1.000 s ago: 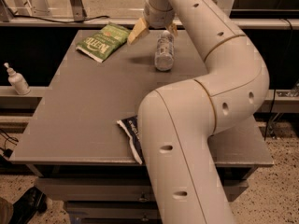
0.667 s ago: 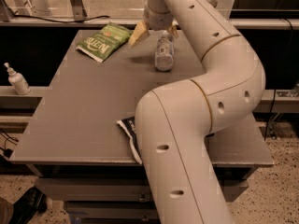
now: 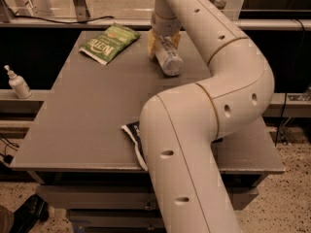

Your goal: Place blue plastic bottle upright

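The blue plastic bottle (image 3: 168,58) is at the far middle of the grey table (image 3: 82,120). It is clear with a pale label, and it is tilted with its base toward the camera and low over the tabletop. My gripper (image 3: 164,39) comes down on it from above. Its yellowish fingers (image 3: 152,43) sit on both sides of the bottle's upper part, closing on it. The bottle's cap is hidden behind the gripper. My arm sweeps across the right and front of the view.
A green chip bag (image 3: 109,42) lies flat at the far left of the table. A dark chip bag (image 3: 134,139) lies near the front edge, partly under my arm. A white pump-top dispenser (image 3: 17,83) stands on a ledge left of the table.
The gripper's fingers, one of which stuck out to the left before, are now drawn in around the bottle. The bottle leans more toward the camera. The arm has shifted slightly.
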Robot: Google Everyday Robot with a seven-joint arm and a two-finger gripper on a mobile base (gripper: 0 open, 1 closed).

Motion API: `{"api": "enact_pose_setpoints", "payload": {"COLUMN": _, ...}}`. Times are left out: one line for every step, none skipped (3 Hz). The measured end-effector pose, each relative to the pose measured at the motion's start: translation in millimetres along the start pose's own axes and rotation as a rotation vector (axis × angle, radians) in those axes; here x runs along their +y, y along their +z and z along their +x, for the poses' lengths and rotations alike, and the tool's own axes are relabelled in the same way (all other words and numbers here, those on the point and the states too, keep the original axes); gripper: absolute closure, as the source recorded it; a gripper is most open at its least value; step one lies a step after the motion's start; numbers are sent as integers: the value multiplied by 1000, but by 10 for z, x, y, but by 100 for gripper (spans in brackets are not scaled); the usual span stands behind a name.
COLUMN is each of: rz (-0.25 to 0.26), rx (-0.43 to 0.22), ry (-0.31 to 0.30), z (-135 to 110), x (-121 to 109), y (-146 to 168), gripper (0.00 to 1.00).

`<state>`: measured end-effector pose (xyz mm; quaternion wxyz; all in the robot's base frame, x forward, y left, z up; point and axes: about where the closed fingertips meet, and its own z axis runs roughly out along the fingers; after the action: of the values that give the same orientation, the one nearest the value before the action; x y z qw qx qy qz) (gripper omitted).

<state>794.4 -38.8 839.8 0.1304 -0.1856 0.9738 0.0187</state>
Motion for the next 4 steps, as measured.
{"api": "enact_pose_setpoints", "payload": {"rz": 16, "rx": 5, "ry": 4, "z": 21, "x": -61, "y": 9, "gripper": 65}}
{"api": "enact_pose_setpoints", "payload": {"rz": 21, "rx": -36, "ry": -1, "z": -13, "x": -161, "y": -132, "gripper": 88}}
{"api": "enact_pose_setpoints", "payload": {"rz": -15, "rx": -134, "ry": -13, "z": -83, "x": -258, "y": -453, "gripper": 100}}
{"api": "enact_pose_setpoints", "payload": {"rz": -59, "rx": -271, "ry": -12, "z": -189, "x": -353, "y": -823, "gripper": 100}}
